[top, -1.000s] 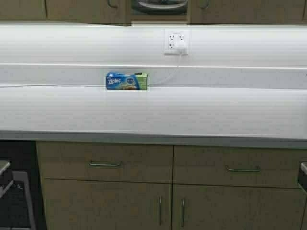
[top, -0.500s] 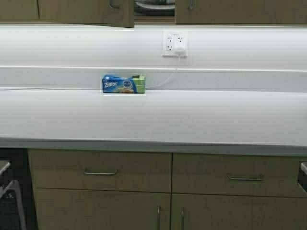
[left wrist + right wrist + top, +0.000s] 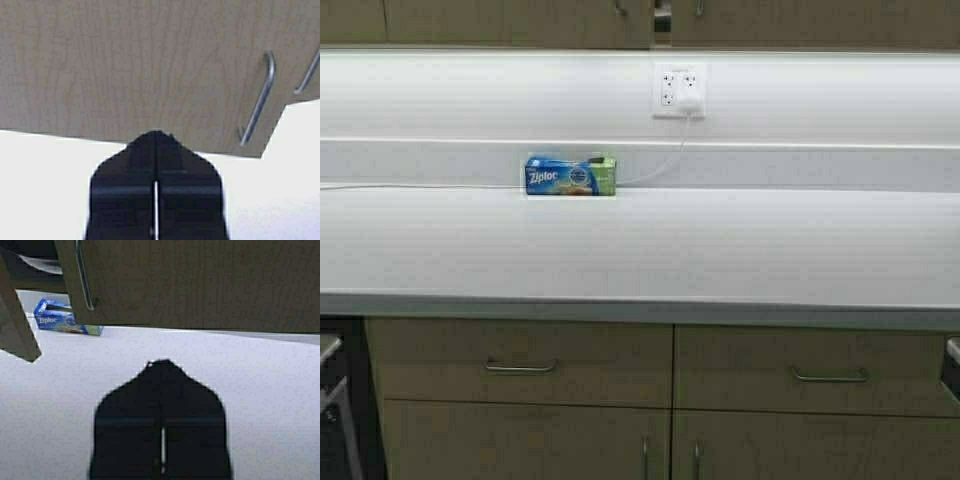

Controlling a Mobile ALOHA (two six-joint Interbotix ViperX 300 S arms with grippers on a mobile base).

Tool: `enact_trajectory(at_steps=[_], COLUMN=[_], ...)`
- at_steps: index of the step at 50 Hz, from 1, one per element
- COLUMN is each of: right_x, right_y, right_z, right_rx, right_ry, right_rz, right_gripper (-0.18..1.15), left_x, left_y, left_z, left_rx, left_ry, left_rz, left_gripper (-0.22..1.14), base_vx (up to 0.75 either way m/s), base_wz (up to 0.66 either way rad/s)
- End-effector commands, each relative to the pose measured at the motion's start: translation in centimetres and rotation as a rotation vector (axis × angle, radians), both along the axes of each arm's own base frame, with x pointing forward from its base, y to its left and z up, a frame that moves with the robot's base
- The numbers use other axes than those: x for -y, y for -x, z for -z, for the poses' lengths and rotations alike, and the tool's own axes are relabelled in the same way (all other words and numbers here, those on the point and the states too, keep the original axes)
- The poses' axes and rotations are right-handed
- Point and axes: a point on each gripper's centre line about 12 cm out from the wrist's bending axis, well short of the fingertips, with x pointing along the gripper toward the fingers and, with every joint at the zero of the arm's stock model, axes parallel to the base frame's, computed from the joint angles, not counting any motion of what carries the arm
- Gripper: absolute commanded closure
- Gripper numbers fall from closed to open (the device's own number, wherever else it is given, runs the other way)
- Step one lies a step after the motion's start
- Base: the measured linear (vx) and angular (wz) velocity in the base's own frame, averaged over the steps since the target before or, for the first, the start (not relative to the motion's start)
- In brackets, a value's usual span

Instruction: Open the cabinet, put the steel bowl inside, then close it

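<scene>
The cabinet (image 3: 520, 22) runs along the top of the high view, its two doors nearly together with a narrow dark slit (image 3: 663, 15) between them. The steel bowl shows only as a pale curved sliver (image 3: 40, 263) in the dark gap in the right wrist view. My left gripper (image 3: 156, 134) is shut and empty, its tips at the lower edge of the left door (image 3: 125, 65), beside its metal handle (image 3: 257, 100). My right gripper (image 3: 160, 362) is shut and empty, below the right door (image 3: 200, 280) and its handle (image 3: 82, 275).
A blue and green Ziploc box (image 3: 570, 175) stands at the back of the white counter (image 3: 640, 250), under a wall outlet (image 3: 678, 90) with a plugged white cord. Tan drawers (image 3: 520, 365) with bar handles lie below the counter edge.
The gap between the cabinet doors has narrowed from a wide opening showing the bowl to a slit. The robot has moved: the whole scene has shifted left and down.
</scene>
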Motion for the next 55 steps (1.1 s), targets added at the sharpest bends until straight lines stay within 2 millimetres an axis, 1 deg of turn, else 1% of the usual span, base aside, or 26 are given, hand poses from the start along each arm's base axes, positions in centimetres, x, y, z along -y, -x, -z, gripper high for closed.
enact_trajectory(at_steps=[1,10,18,24,37,55], right_x=[-0.4,-0.3,-0.3,-0.2,-0.2,-0.3], right_y=[0.0,0.2,0.4,0.5,0.6,0.1], right_z=[-0.7,0.0,0.2,0.0,-0.2,0.7], right_rx=[0.028,0.012,0.008,0.014,0.02,-0.003], right_ry=[-0.01,-0.006,-0.003,-0.005,-0.005,0.003], right_rz=[-0.015,-0.015,-0.015,-0.015,-0.016,-0.016], right_gripper=[0.91,0.91,0.91,0.91,0.91,0.91], left_x=[-1.0,-0.9,-1.1,-1.1,-1.2,-1.1], left_y=[2.3,4.1,4.8,4.9,5.1,4.9], left_z=[-0.6,1.6,2.3,2.5,2.0,2.6], left_rx=[0.037,-0.008,-0.009,-0.009,0.001,-0.012], left_ry=[0.007,-0.008,-0.006,-0.008,-0.003,-0.004], left_rz=[-0.02,-0.009,-0.016,-0.018,-0.019,-0.02], left_gripper=[0.86,0.86,0.86,0.86,0.86,0.86], base_vx=[0.01,0.01,0.0,-0.01,0.01,0.0], base_wz=[0.0,0.01,-0.02,-0.03,-0.02,0.0])
